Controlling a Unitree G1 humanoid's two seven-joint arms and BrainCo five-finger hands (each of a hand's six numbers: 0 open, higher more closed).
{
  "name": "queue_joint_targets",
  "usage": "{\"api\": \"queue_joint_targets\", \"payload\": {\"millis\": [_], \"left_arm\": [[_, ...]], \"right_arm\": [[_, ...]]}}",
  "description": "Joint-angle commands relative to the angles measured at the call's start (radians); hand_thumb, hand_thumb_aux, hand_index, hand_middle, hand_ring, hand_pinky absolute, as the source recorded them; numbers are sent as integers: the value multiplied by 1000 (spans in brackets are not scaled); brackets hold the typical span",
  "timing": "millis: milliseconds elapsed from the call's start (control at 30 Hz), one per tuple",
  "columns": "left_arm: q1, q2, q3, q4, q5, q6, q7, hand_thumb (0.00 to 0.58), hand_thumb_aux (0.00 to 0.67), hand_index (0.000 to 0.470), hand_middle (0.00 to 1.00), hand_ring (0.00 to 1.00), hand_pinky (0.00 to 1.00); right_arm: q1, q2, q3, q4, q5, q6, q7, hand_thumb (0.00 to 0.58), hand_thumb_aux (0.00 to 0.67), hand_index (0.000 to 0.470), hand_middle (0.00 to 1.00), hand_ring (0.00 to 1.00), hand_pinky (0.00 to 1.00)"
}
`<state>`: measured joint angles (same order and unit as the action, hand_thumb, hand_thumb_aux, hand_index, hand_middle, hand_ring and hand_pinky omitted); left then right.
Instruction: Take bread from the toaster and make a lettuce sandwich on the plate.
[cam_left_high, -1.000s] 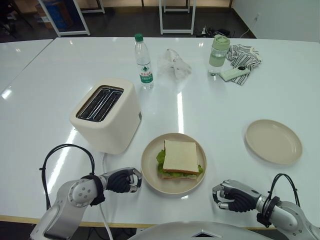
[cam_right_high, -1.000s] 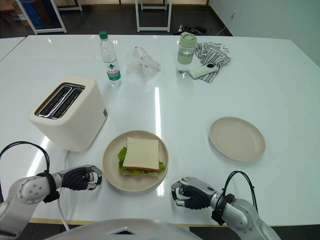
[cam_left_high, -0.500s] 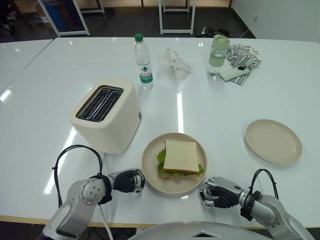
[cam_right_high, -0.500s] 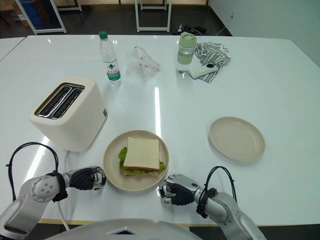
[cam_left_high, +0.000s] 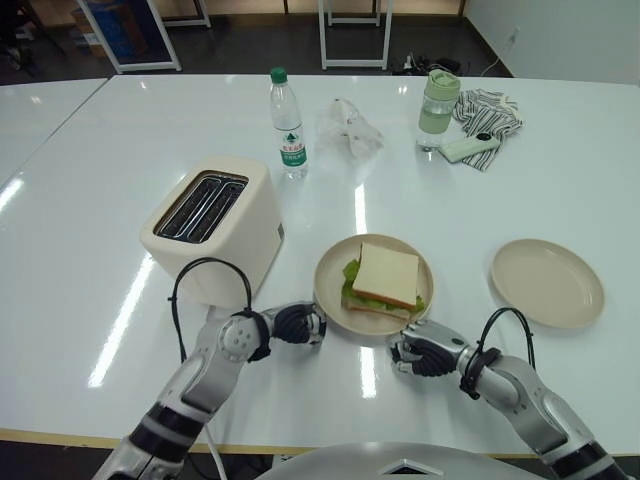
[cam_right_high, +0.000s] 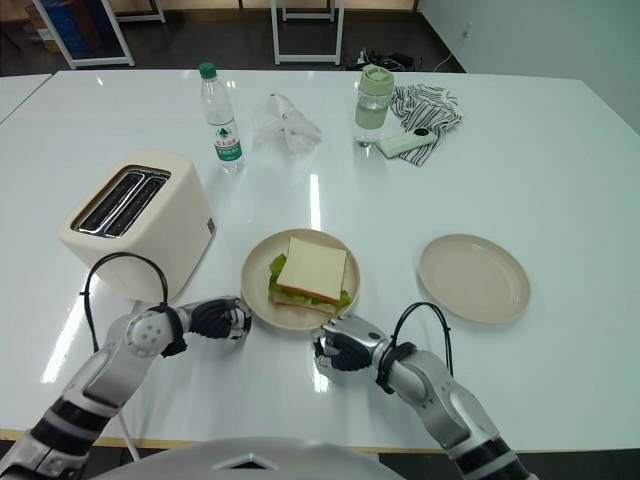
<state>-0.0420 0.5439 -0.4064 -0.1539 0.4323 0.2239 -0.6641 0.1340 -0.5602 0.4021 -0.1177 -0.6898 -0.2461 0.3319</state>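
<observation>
A beige plate (cam_left_high: 329, 281) near the table's middle carries a sandwich (cam_left_high: 386, 275), a white bread slice on top with lettuce (cam_left_high: 350, 291) showing along its edges. My left hand (cam_left_high: 297, 324) is curled into a fist against the plate's near-left rim. My right hand (cam_left_high: 425, 354), also curled, rests against the near-right rim. I cannot tell whether either hand grips the rim. The cream toaster (cam_left_high: 213, 228) stands to the left, its two slots dark with no bread showing.
A second, empty beige plate (cam_left_high: 546, 282) lies at the right. At the back stand a water bottle (cam_left_high: 288, 125), a crumpled clear bag (cam_left_high: 348, 128), a green cup (cam_left_high: 438, 102), and a striped cloth (cam_left_high: 490, 112) with a remote (cam_left_high: 468, 148).
Both fists closed in on the plate from the near edge. The plate with the sandwich slid away from me and to the right.
</observation>
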Motion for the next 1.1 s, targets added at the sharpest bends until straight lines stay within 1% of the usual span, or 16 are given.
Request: {"api": "queue_joint_targets", "payload": {"millis": [33,300,467,533,600,667,700,733,767,800,833,867,900,967,1100], "left_arm": [[-39,-51,-67,164,35,2,15,580,670,470,976,976,976],[-217,-171,-101,445,28,-65,61,580,670,470,976,976,976],[-283,-225,-110,580,28,-112,93,580,670,470,980,980,980],[-286,-231,-108,595,31,-125,108,580,670,470,984,984,984],[-271,-218,-100,557,34,-139,125,580,670,470,988,988,988],[-215,-182,-67,417,13,-164,136,580,670,470,1000,1000,1000],[-181,-167,-43,338,-12,-192,143,572,591,415,992,992,992],[-141,-161,-5,252,-55,-235,156,569,578,405,976,976,976],[-106,-162,33,182,-94,-286,184,480,391,275,875,875,875],[-79,-175,73,132,-138,-332,217,355,252,177,678,678,678],[-56,-199,113,96,-184,-367,251,458,363,254,675,675,675],[-39,-240,154,87,-236,-401,296,310,213,149,502,502,502],[-30,-286,190,93,-280,-426,345,0,0,0,0,0,0],[-20,-377,246,143,-351,-449,434,0,0,0,0,0,0],[-18,-478,300,257,-426,-495,515,0,0,0,0,0,0]], "right_arm": [[-69,17,5,166,-65,68,-37,580,670,470,1000,1000,1000],[-281,62,44,461,-98,61,-163,580,670,470,1000,1000,1000],[-361,76,58,582,-90,36,-238,580,670,470,1000,1000,1000],[-369,75,62,596,-83,27,-254,580,670,470,1000,1000,1000],[-356,67,58,575,-68,18,-254,580,670,470,1000,1000,1000],[-297,50,27,487,13,-24,-221,580,670,470,1000,1000,1000],[-256,42,1,427,83,-56,-196,580,670,470,1000,1000,1000],[-202,33,-32,348,173,-93,-172,580,670,470,1000,1000,1000],[-152,27,-68,274,256,-125,-159,576,615,431,922,922,922],[-107,29,-107,206,336,-152,-155,441,342,240,0,0,0],[-74,35,-142,156,394,-168,-159,0,0,0,0,0,0],[-47,56,-183,115,453,-173,-172,0,0,0,0,0,0],[-27,78,-216,89,499,-174,-187,0,0,0,0,0,0],[1,138,-277,64,580,-169,-229,0,0,0,0,0,0],[15,221,-340,80,637,-131,-279,0,0,0,0,0,0]]}}
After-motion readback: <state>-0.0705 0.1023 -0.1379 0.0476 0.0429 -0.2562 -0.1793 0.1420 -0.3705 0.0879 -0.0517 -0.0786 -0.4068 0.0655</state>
